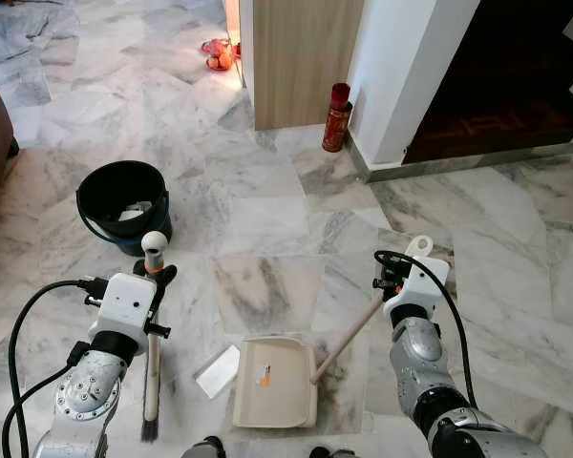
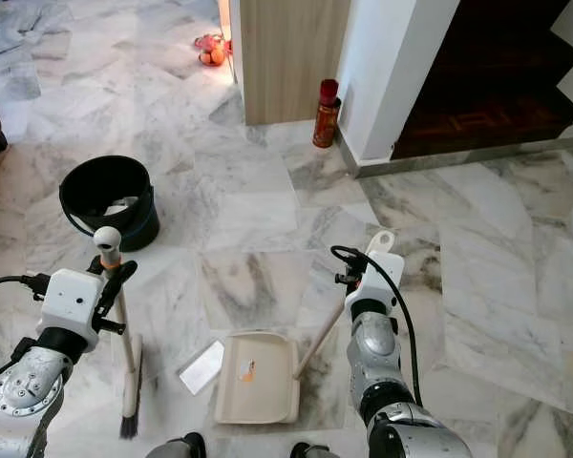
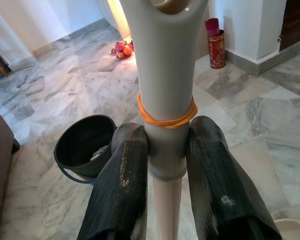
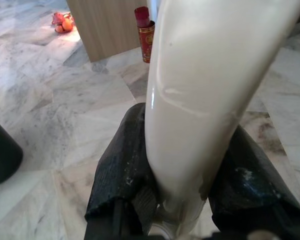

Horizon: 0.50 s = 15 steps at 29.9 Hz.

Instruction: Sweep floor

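The left pincer (image 3: pixel 165 165) is clamped on the broom (image 1: pixel 152 372) handle, bristles on the floor at 7 o'clock. The right pincer (image 4: pixel 182 192) grips the dustpan (image 1: pixel 275 382) handle, pan at 6 o'clock. A white paper scrap (image 1: pixel 218 371) lies between them; next, I judge, brush it rightward into the pan, then tip it in the bucket (image 1: pixel 124 202) at 10 o'clock.

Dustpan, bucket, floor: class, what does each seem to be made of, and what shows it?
Dustpan: probably plastic, cream, smooth moulded tray with raised rim.
Bucket: likely plastic, dark with an even, dull surface.
Floor: marble or marble-look tile, grey veining, glossy, with straight joints.
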Motion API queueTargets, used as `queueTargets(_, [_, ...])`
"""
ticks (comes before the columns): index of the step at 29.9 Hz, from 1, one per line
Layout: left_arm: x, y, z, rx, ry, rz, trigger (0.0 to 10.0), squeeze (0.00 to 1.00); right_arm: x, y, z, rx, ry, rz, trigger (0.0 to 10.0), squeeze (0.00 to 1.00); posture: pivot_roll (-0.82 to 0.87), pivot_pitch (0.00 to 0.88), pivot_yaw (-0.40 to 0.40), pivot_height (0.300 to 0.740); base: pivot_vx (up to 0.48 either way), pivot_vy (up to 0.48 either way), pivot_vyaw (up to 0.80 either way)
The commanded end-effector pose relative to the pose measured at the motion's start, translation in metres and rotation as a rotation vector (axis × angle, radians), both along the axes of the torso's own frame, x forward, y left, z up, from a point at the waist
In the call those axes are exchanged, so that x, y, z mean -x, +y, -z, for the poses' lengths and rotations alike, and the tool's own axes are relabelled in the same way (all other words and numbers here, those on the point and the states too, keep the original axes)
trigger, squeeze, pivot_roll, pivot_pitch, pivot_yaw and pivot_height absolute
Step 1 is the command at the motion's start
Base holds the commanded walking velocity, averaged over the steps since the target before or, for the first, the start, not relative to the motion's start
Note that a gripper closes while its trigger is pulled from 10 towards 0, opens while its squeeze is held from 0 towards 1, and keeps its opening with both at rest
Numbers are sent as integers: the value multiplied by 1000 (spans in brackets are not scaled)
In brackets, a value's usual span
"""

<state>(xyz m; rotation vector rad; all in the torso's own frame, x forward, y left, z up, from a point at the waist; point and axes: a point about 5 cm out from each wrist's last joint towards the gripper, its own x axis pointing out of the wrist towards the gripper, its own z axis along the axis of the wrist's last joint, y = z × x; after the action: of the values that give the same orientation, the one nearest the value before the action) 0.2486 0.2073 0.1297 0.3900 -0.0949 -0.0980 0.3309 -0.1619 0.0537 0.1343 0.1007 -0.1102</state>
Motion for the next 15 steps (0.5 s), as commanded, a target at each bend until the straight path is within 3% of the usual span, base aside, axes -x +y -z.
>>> queueTargets(1, [2,-2,-9,-9,-40,19,10000,0,15,-3,24,15,130,-2,10000,0,219,201,-52,740,0,0,0])
queueTargets(11, [-3,-3,-6,-5,-12,37,10000,0,20,0,38,91,279,-81,10000,0,208,173,-55,740,0,0,0])
queueTargets(15, [-6,-7,-6,2,-11,55,10000,0,25,-4,49,128,395,-112,10000,0,199,159,-56,740,0,0,0])
